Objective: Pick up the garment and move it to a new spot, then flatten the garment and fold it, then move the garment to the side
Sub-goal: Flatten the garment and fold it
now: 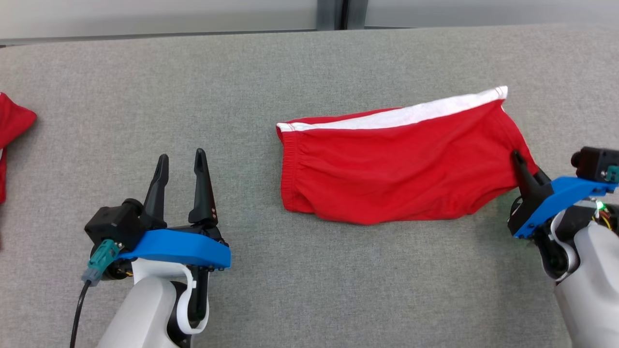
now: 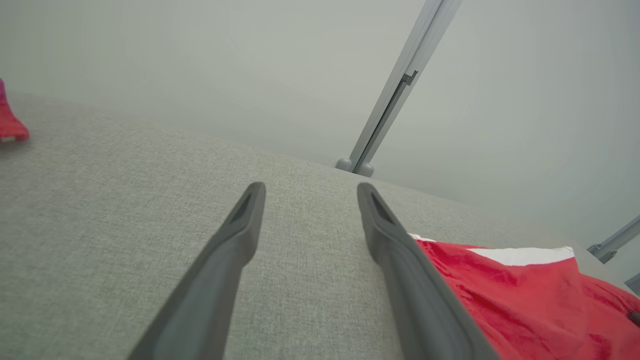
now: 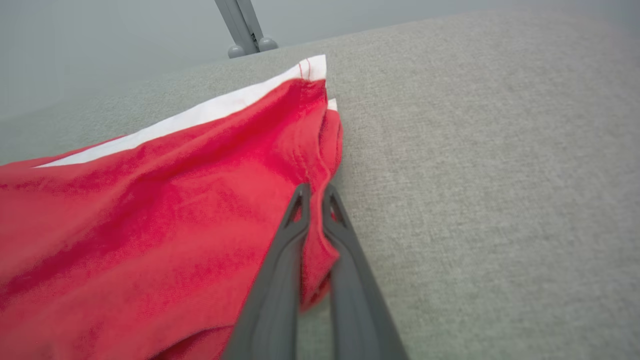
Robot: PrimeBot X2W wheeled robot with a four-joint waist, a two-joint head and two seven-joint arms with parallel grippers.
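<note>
Red cotton shorts with a white side stripe and a gathered waistband point(image 1: 387, 169) lie crosswise on the grey fabric-covered bench point(image 1: 290, 72), right of centre, waistband toward the left. My right gripper point(image 1: 516, 157) sits at their right-hand hem, and from its wrist camera I can see the jaws pinched nearly together on a fold of that red cloth point(image 3: 316, 192). From the head camera one finger is tucked behind the fabric, so I cannot make out how deep the bite goes. My left gripper point(image 1: 182, 155) is over bare bench, well to the left of the waistband, jaws spread wide and holding nothing point(image 2: 311, 189); its right finger cuts off the near corner of the shorts in that wrist view. At the far left edge, another piece of red cloth point(image 1: 12, 130) is cropped by the frame, too little showing to tell what it is.
</note>
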